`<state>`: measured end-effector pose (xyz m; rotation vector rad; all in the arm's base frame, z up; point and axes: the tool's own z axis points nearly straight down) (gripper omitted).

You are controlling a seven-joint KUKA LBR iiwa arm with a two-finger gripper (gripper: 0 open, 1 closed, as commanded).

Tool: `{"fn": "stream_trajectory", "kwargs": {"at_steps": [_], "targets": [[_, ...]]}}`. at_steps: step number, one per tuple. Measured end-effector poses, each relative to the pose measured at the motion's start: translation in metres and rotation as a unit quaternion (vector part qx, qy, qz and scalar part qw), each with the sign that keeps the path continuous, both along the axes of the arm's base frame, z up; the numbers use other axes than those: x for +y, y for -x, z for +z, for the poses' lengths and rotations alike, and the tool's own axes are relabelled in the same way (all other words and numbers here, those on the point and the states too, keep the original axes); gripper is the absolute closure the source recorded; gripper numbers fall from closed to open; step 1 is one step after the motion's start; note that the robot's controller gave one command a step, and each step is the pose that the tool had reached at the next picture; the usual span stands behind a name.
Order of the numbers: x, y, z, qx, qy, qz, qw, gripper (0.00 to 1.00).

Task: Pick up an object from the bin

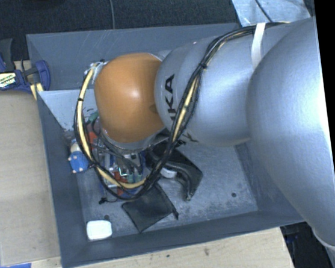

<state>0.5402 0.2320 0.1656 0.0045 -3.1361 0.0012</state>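
The gripper [122, 171], open or closed I cannot tell, hangs beside a flat black sheet [149, 210] on its near side, likely light and floppy, best pinched at an edge.

Block [98, 230] left of flat sheet [148, 210]

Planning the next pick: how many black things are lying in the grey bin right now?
2: a flat black angular sheet toward the view's lower edge, and a curved black plastic piece just right of it. The arm may hide others.
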Motion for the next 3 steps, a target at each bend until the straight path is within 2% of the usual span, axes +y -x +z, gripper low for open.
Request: {"fn": "stream_trajectory", "kwargs": {"at_steps": [1,2,3], "targets": [[-0.077,-0.027,-0.096,-0.0032,-0.003,-0.027,0.9996,0.00],[-0.099,0.015,-0.093,-0.0080,-0.002,0.015,0.9999,0.00],[-0.099,0.014,-0.092,-0.0092,-0.003,0.015,0.9998,0.00]]}}
